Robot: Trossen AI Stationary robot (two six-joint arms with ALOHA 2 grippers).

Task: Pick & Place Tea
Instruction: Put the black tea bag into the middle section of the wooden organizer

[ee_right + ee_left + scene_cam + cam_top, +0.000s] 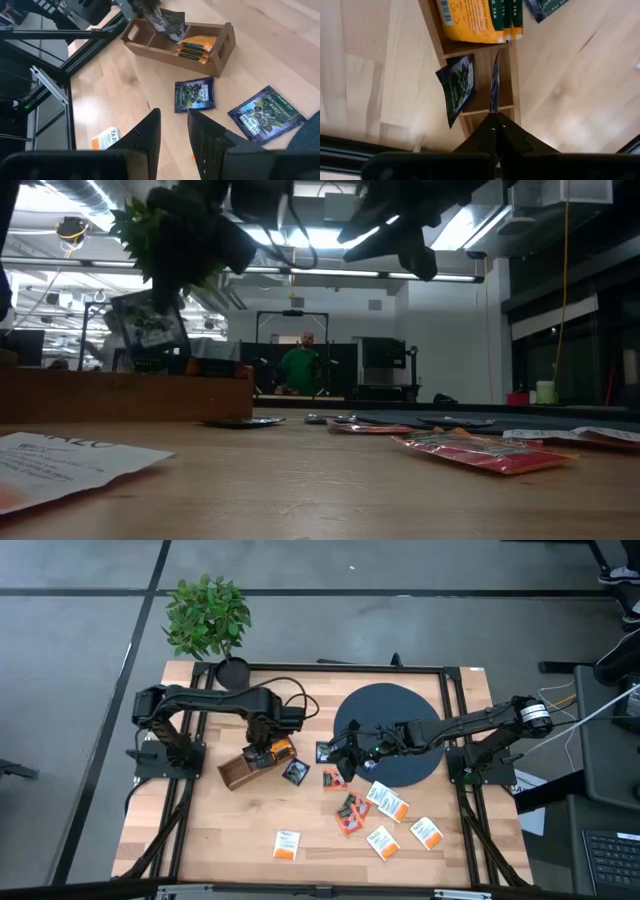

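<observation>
- while the left gripper (495,117) hangs over the wooden box (240,769), its fingers are pressed together on the edge of a dark blue sachet (494,85), held upright above one of the box's compartments.
- this looks like the placing step: the held sachet seems about to go down into the slot. the next move would call for lowering it straight between the dividers, then spreading the fingers to let go.
- a second dark blue sachet (456,90) leans against the box's wall, partly out over its edge; it could get knocked as the held one goes down.
- yellow-orange sachets (470,20) already lie stacked in the neighbouring compartment of the box.
- the right gripper (174,131) hovers above the counter (230,830), out from the box toward the dark round disc (395,730). its fingers stand a little apart with nothing between them.
- two more dark blue sachets lie flat on the counter just past the box: one (195,94) close beside it, another (266,114) farther on, by the disc's edge.
- more loose tea sits well away from the box: red sachets (349,815) and white ones with an orange band (427,832), plus one white sachet (287,844) on its own.
- a potted plant (207,615) stands at the counter's edge beyond the box.
- a person shows in the room far behind the counter, not near the work.
</observation>
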